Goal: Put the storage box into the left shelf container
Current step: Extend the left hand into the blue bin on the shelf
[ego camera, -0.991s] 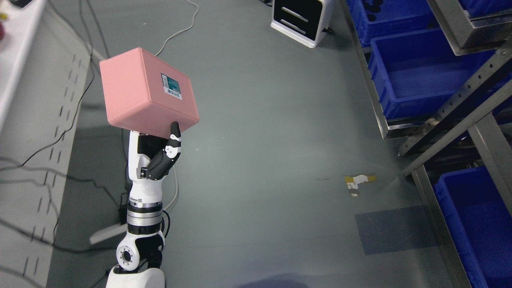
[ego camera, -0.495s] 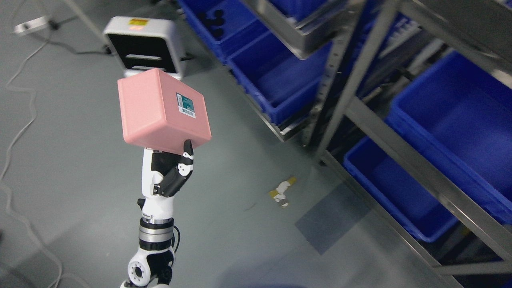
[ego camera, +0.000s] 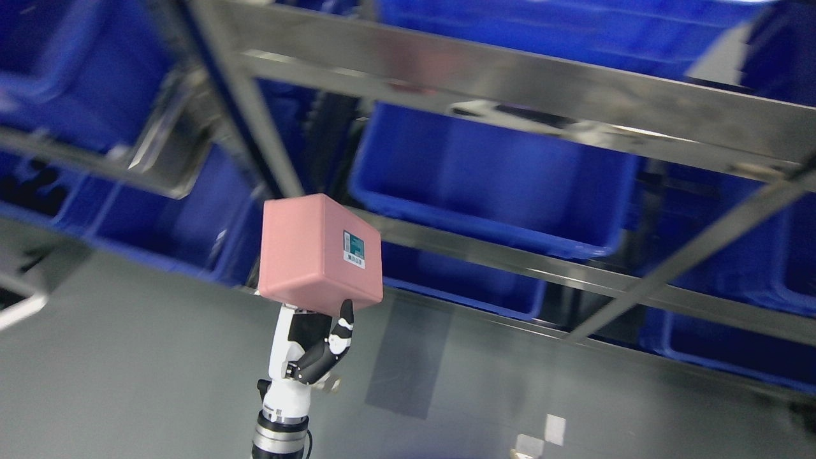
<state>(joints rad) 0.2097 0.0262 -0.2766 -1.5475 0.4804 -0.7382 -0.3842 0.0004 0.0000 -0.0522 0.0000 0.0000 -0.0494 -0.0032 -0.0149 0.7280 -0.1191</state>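
Storage box point(ego camera: 319, 252) — pink, with a small printed label on one face — sits held aloft by the left robot hand point(ego camera: 312, 347), whose dark thumb presses against the box's lower edge. It hangs above the grey floor point(ego camera: 159, 370), in front of a blurred metal shelf point(ego camera: 484, 70) lined with blue containers point(ego camera: 497, 185) — one directly behind and to its right.
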